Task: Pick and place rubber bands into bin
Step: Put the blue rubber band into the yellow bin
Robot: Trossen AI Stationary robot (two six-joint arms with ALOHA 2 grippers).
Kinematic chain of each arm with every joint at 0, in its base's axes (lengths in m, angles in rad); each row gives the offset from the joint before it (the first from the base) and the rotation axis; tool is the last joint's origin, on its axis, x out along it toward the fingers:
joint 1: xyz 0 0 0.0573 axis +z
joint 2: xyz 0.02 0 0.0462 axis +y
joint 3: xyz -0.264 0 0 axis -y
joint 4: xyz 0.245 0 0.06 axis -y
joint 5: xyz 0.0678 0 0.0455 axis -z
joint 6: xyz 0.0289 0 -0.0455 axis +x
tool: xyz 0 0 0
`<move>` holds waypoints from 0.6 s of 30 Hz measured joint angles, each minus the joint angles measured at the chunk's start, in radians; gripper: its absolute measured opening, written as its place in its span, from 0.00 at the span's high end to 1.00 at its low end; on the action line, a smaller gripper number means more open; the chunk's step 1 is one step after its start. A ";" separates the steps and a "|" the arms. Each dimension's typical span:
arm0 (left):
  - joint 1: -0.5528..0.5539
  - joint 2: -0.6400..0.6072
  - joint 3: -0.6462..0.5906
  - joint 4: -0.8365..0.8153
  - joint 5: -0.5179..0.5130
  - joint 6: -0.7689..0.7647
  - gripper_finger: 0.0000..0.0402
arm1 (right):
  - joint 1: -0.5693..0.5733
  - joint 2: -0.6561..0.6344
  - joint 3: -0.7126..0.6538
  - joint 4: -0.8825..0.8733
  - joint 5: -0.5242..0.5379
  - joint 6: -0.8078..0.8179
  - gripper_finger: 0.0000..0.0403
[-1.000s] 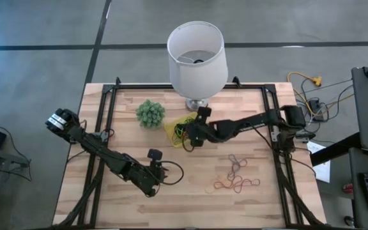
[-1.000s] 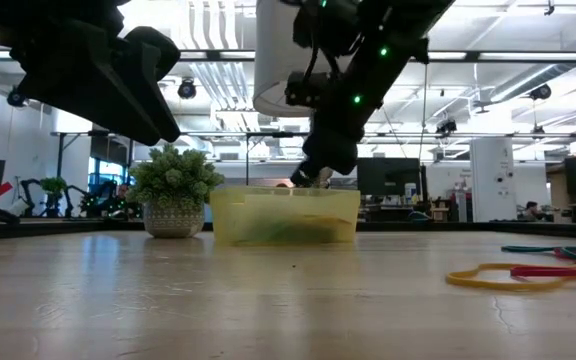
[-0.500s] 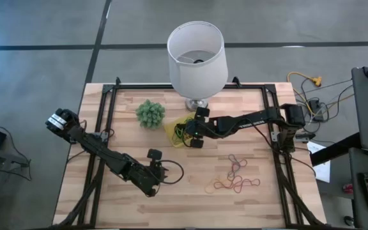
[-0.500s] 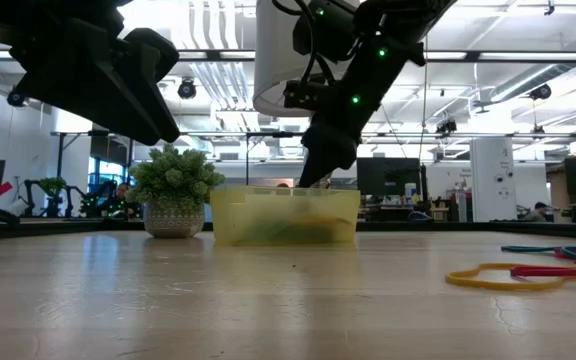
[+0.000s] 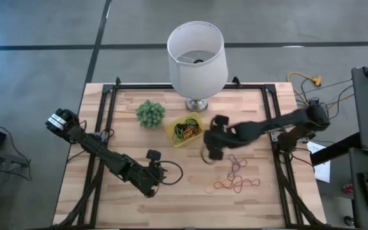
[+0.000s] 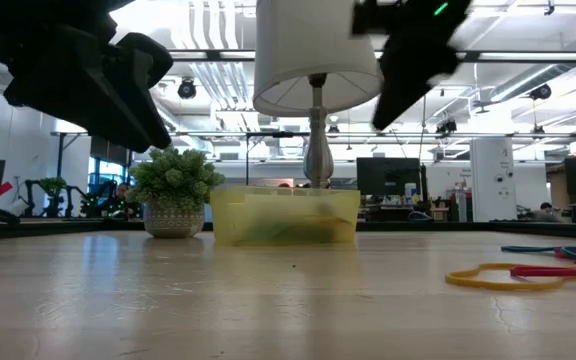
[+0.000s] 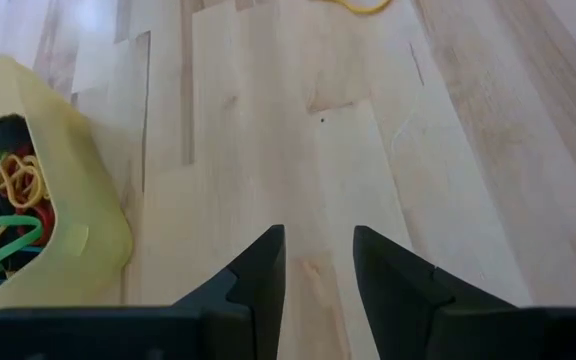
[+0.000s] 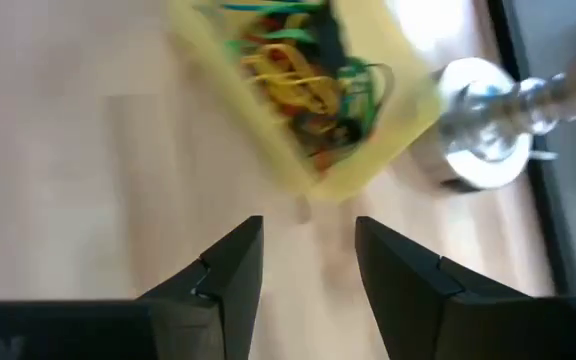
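Observation:
The yellow bin point(image 5: 185, 130) stands mid-table in front of the lamp, with several green, yellow and orange rubber bands point(image 8: 303, 70) lying in it. More rubber bands point(image 5: 236, 174) lie loose on the wood to the right and nearer. My right gripper point(image 5: 207, 149) hangs open and empty above the table, just right of the bin and near the loose bands; its fingers point(image 8: 228, 270) frame bare wood. My left gripper point(image 5: 165, 174) waits open near the table's front, its fingers point(image 7: 263, 270) over bare wood.
A white lamp point(image 5: 197, 54) stands behind the bin, its metal foot point(image 8: 483, 125) close to the bin's far side. A small green ball plant point(image 5: 150, 113) sits left of the bin. A yellow band point(image 6: 493, 275) lies nearest the low camera.
My right gripper has risen out of the bin and swung toward the table's right and near side, tipping as it went. It now hangs over the wood between the bin and the loose bands. The bin's bands, covered before, lie in open view.

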 joint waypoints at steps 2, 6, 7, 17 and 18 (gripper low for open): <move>0.000 0.000 -0.004 0.000 0.000 -0.002 0.74 | 0.070 -0.042 -0.017 -0.023 -0.015 0.063 0.62; 0.000 0.000 -0.005 0.002 0.000 -0.002 0.74 | 0.210 -0.100 -0.074 -0.014 -0.085 0.171 0.63; 0.000 0.000 -0.005 0.002 0.000 -0.002 0.74 | 0.244 -0.107 -0.092 -0.010 -0.091 0.201 0.63; 0.000 0.000 -0.005 0.016 0.000 -0.002 0.74 | 0.435 -0.097 -0.299 -0.008 -0.040 0.491 0.67; 0.000 0.000 -0.005 0.022 0.000 -0.002 0.74 | 0.436 -0.098 -0.314 -0.004 -0.039 0.508 0.68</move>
